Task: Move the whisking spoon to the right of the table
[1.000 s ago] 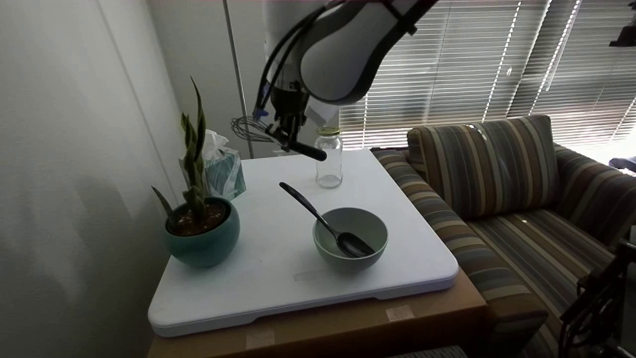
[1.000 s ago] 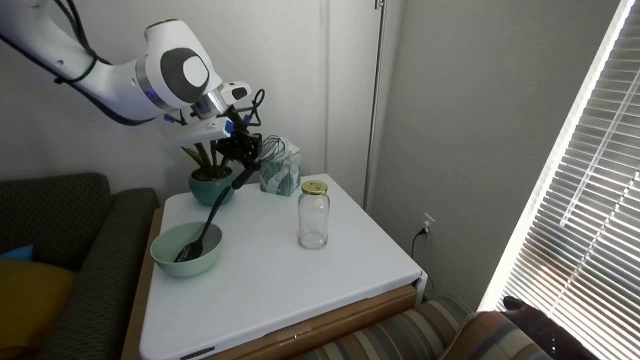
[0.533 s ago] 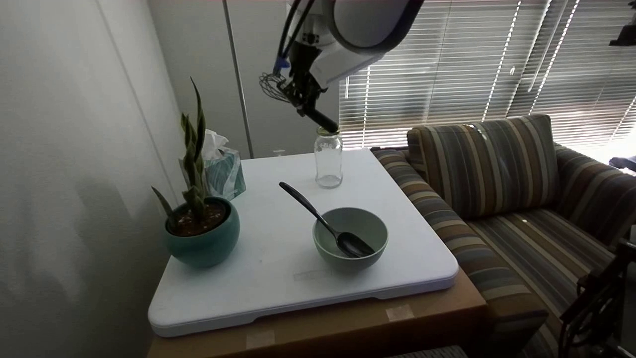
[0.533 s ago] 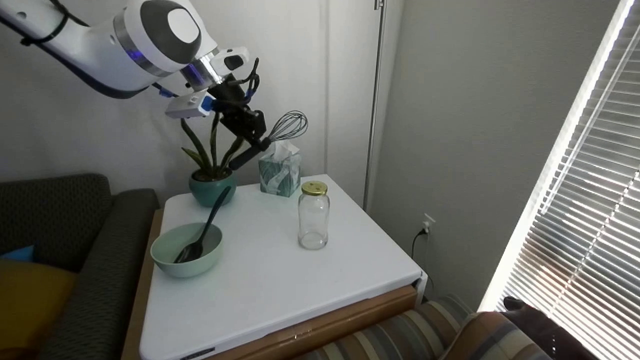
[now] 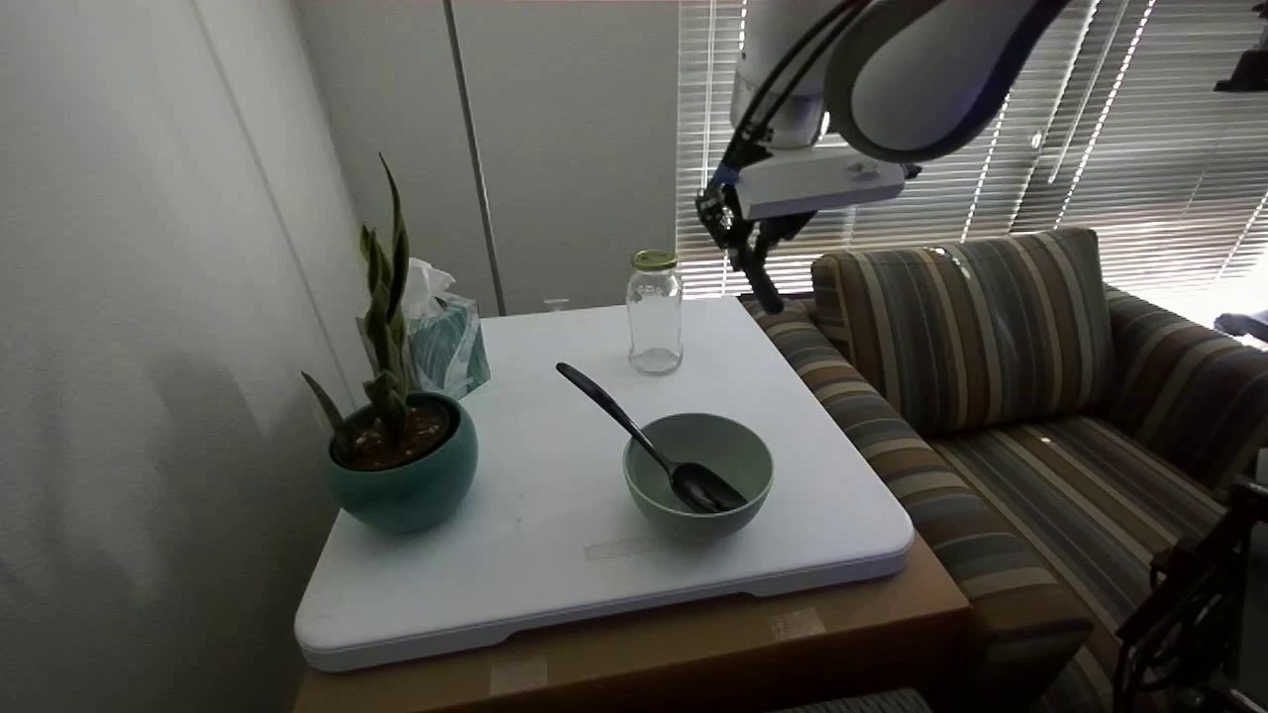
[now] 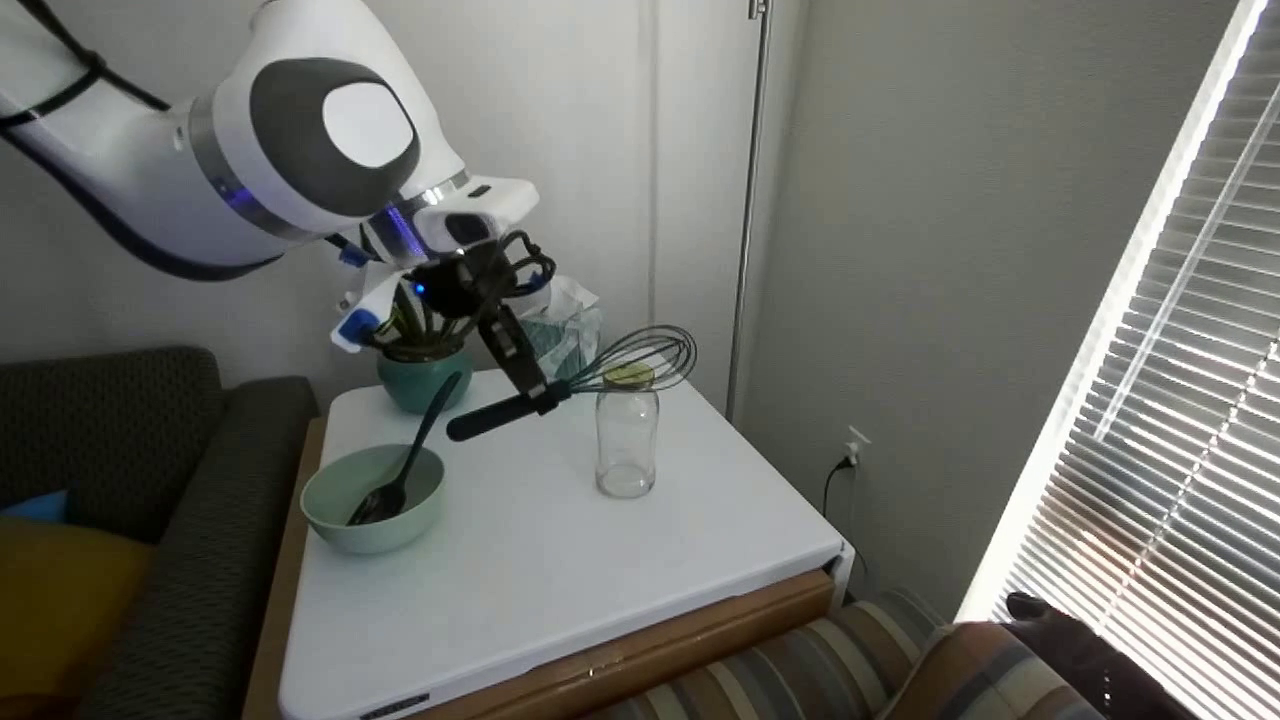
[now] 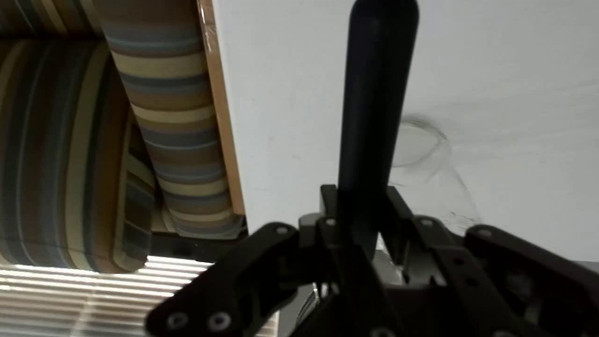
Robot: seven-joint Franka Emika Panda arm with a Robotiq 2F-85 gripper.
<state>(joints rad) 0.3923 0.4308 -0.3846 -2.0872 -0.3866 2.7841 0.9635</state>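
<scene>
The tool (image 6: 543, 396) is pinched tight on the whisking spoon (image 6: 567, 390), fingers in to the handle's thickness, nothing else held. In an exterior view it's in the air on the striped armchair (image 5: 1040, 475) side of the jar (image 5: 655, 327), apart from the jar; wires get lost behind the tool there, so can't tell if all of it is over the desk (image 5: 545, 446). Held high, likely to clear the jar's lid; gripped beside where the wires start, which should spare the loops and balance it. Near level, handle tip lower, probably fine for laying flat. The black spoon (image 5: 642, 440) leans on the rim of the bowl (image 5: 684, 529), apart from the jar. The whisking spoon looks slim: plain black handle, rounded end, thin dark wires, rounded loop head.
</scene>
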